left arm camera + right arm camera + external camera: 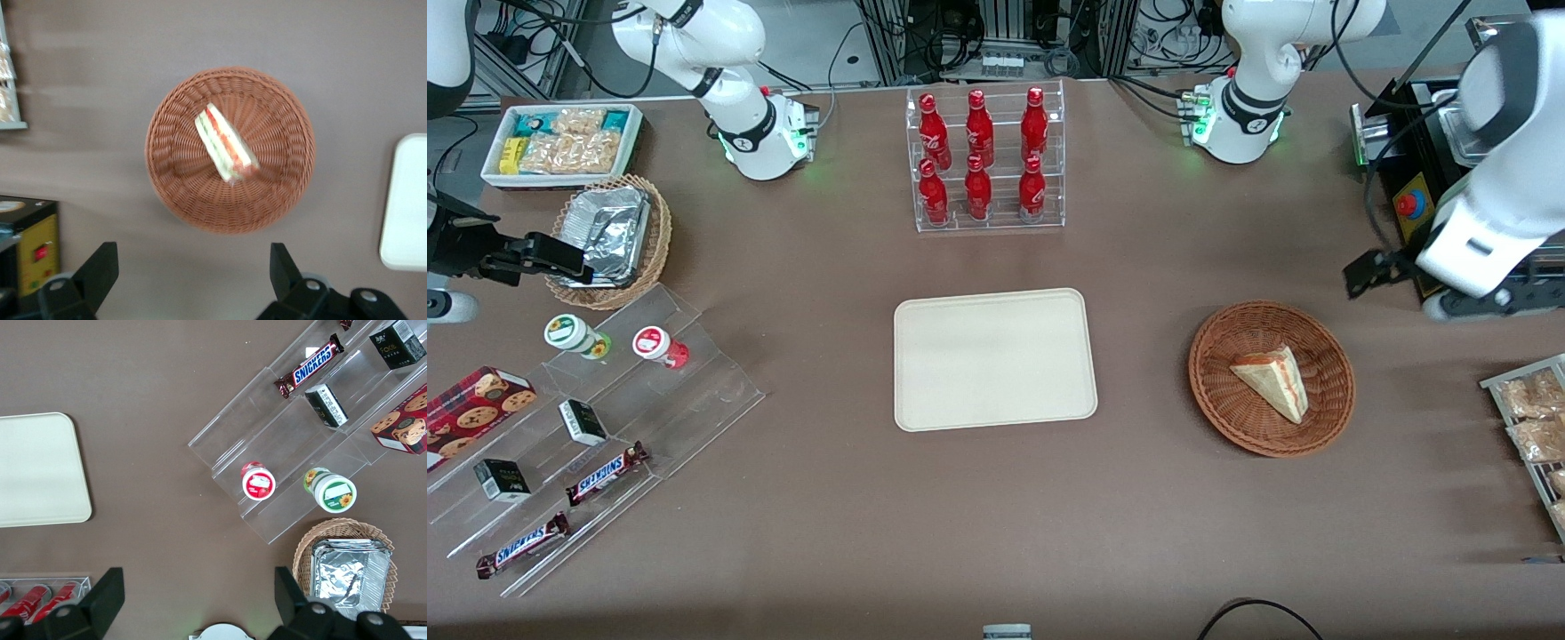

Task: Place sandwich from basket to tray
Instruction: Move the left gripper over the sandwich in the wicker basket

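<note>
Gripper point(190, 273) hovering wide open above basket point(287, 187), one sandwich point(225, 143) lying inside, long axis slanting, tip pointing toward one tray point(994, 358), six red bottles point(980, 156) standing farther back.

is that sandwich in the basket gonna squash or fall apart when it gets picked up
Probably soft: the sandwich is pale bread with layered filling, so it may squash. Lying alone in the basket, it likely lifts freely. The open pincer hovers above it.
</note>
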